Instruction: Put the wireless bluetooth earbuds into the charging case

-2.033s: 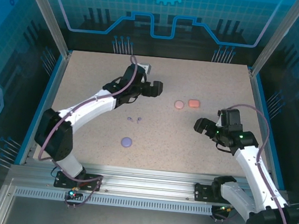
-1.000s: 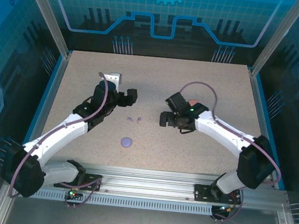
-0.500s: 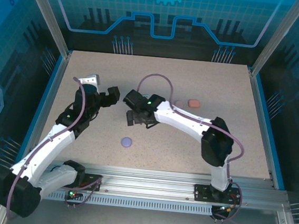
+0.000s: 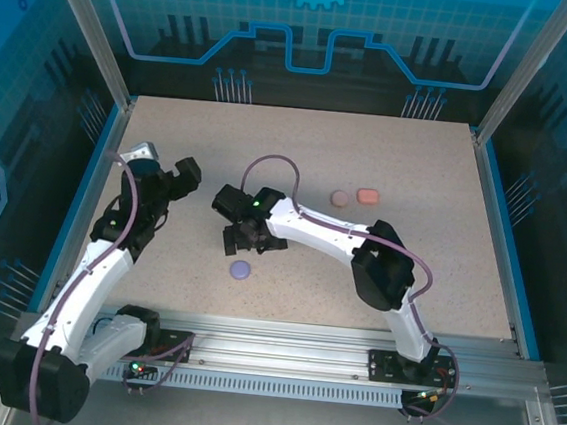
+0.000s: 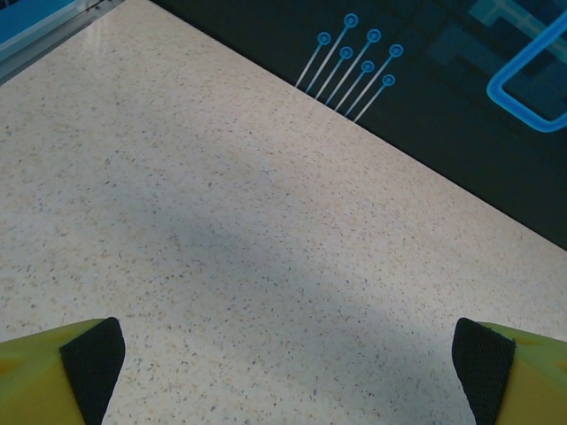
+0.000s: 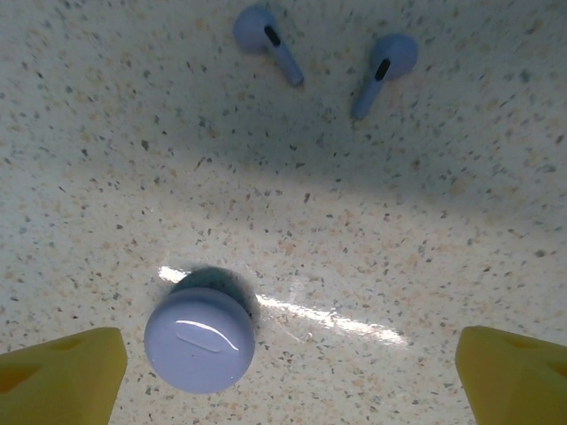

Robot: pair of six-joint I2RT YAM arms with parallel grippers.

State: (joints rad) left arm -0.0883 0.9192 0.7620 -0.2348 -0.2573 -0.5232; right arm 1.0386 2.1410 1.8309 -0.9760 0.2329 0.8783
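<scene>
Speckled table [image 4: 419,165]: I read the left gripper [image 5: 288,372] at the left side, fingers spread wide, empty. The right gripper [image 6: 288,381] hangs mid-table, fingers wide apart and empty, over the purple case [image 6: 200,340]. Two purple earbuds [image 6: 266,40] lie loose on the table near the case, not touching it.

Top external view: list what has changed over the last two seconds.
The right gripper swept leftward across the table and now hovers open above the purple case and purple earbuds. The left gripper drew back toward the left edge, open. Nothing was grasped or released. The pink case and coral case, like the purple one, have not moved.
</scene>
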